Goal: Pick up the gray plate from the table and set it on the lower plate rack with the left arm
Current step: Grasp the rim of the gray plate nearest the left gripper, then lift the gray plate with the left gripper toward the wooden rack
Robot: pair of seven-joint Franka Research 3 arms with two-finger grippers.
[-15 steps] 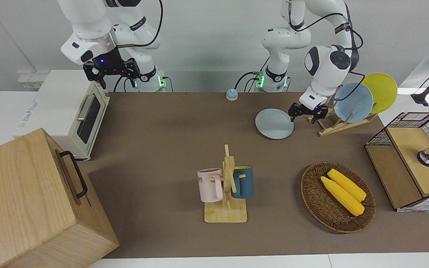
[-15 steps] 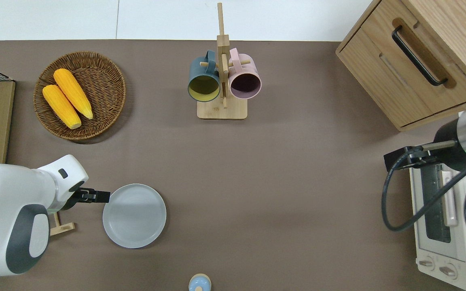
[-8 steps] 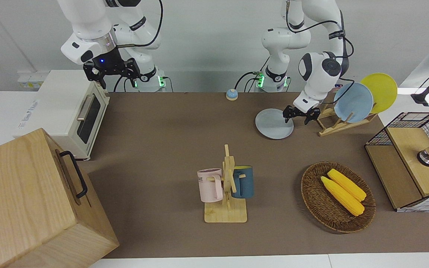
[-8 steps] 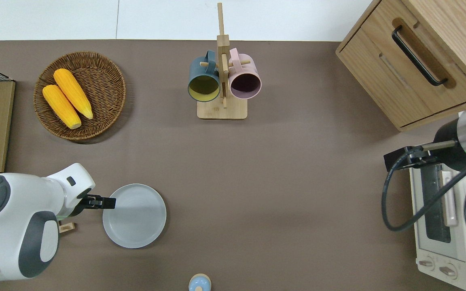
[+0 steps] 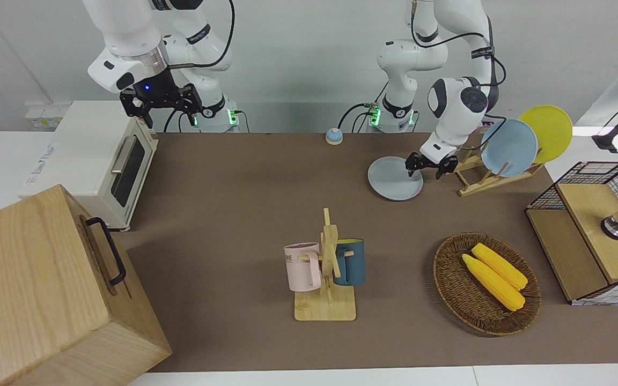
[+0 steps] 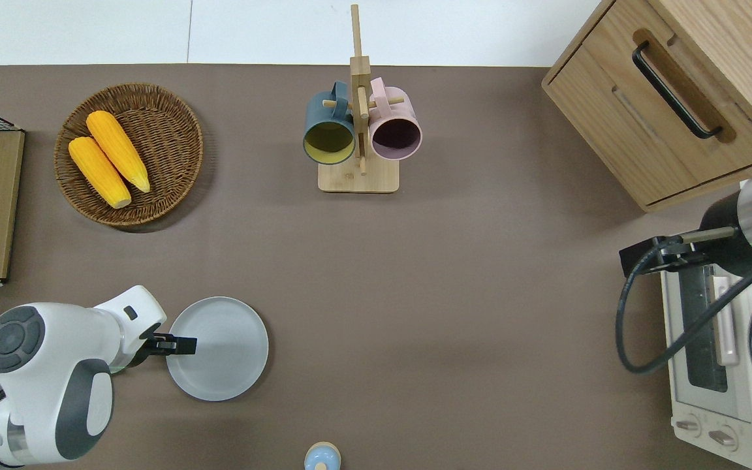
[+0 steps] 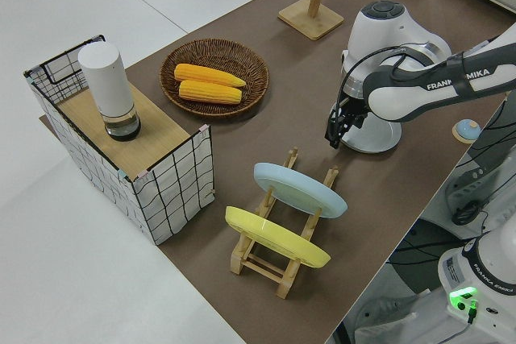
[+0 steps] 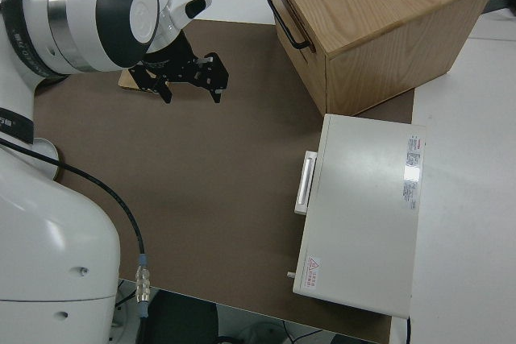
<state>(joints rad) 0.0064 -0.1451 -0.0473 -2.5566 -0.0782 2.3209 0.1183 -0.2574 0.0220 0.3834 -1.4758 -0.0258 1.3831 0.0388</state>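
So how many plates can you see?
3. The gray plate lies flat on the table; the light blue plate and yellow plate stand in the plate rack beside it.

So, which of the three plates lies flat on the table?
The round pale gray plate; the light blue plate and yellow plate stand in the wooden rack.

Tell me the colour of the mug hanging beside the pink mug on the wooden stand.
Dark blue mug, with a yellow inside; the overhead view shows it best.
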